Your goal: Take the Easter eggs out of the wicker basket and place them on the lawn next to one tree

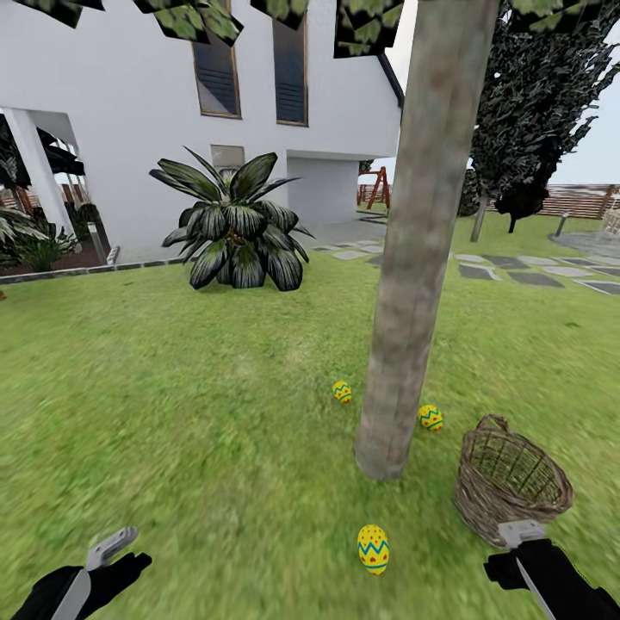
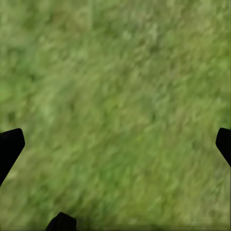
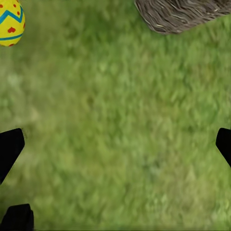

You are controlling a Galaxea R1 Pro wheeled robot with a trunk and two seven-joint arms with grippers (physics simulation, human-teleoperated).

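Low at the lower left of the head view, the left gripper (image 1: 110, 551) hangs over bare lawn (image 1: 172, 413); in its wrist view the fingertips (image 2: 10, 147) sit at opposite edges of the frame with only grass between them, so the jaws stand wide apart and empty.

Further right, near mid-frame, the far-left egg (image 1: 342, 392) lies on the grass just beside the tree trunk (image 1: 405, 327), and the near egg (image 1: 373, 548) lies lower in the frame, in front of the trunk's base and a little apart from it. On the trunk's right side the third egg (image 1: 430, 418) rests a little behind the base. All three ring the same tree, which is presumably why they lie scattered around it rather than in a heap.

Right of that stands the wicker basket (image 1: 512, 482), upright, and its visible interior looks empty, though the near wall hides part of the bottom.

At the lower right the right gripper (image 1: 519, 536) hovers in front of the basket, its fingertips (image 3: 11, 144) spread wide with nothing held; the near egg (image 3: 10, 22) and the basket's base (image 3: 180, 14) show beyond them. I judge the task essentially complete.
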